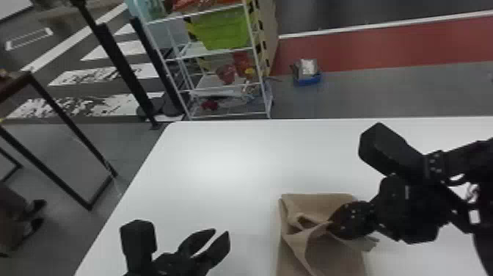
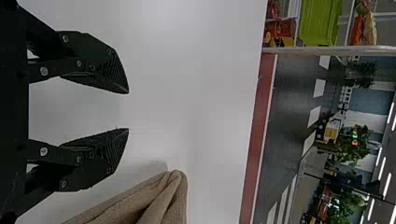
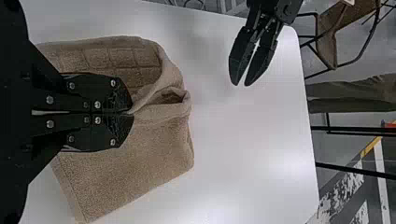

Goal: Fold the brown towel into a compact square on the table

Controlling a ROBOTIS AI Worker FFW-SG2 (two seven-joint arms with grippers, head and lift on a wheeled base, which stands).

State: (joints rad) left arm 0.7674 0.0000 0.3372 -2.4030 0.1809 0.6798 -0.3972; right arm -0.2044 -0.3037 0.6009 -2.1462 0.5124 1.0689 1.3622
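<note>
The brown towel lies partly folded on the table, its middle raised in loose creases. My right gripper is shut on a raised fold of it. In the right wrist view, the fingertips of the right gripper meet at that fold, with the towel spread around them. Left of the towel, my left gripper stands open above the table, touching nothing. The left wrist view has the left gripper with a wide gap between its fingers and a towel corner off to one side.
The white table has its left edge beyond my left gripper. Past the far edge stands a wire shelf holding a green bin. A small blue box sits on the floor behind. A dark-framed table stands to the left.
</note>
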